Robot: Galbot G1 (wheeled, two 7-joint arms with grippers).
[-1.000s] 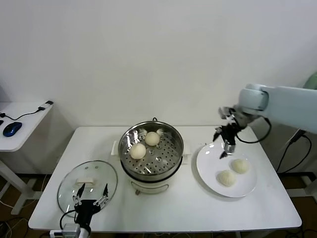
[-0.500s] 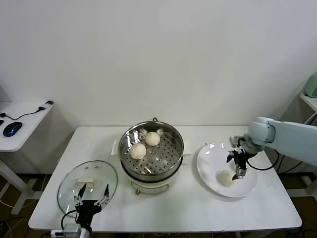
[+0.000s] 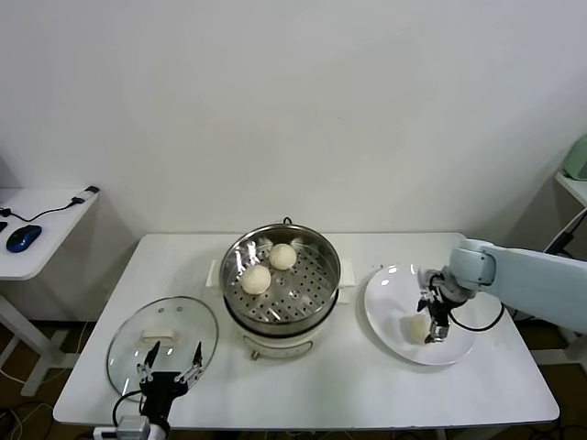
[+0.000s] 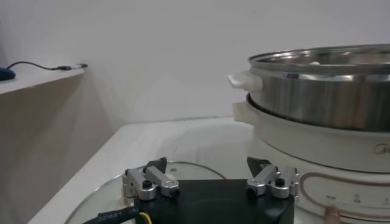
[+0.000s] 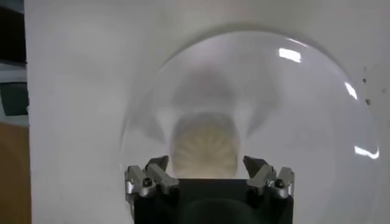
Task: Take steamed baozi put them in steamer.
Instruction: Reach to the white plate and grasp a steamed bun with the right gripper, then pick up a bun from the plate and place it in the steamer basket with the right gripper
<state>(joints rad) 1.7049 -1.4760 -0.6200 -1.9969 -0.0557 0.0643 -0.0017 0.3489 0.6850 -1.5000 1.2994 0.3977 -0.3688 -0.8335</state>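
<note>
The steamer (image 3: 281, 284) stands mid-table and holds two baozi, one in front (image 3: 256, 279) and one behind (image 3: 282, 257). It also shows in the left wrist view (image 4: 323, 85). My right gripper (image 3: 431, 319) is open and low over the white plate (image 3: 390, 307), with its fingers on either side of a baozi (image 3: 417, 325). That bun sits between the jaws in the right wrist view (image 5: 204, 151), where the gripper (image 5: 206, 167) is not closed on it. No other bun shows on the plate. My left gripper (image 3: 168, 360) is parked open at the table's front left.
The round glass lid (image 3: 161, 335) lies flat at the front left under my left gripper (image 4: 207, 167) and also shows in the left wrist view (image 4: 109, 195). A side table with a blue mouse (image 3: 22, 238) stands at the far left. A wall stands behind.
My right gripper came down from above the plate's far edge onto the plate and now straddles a bun. The second plate bun is no longer visible. The left arm has not moved.
</note>
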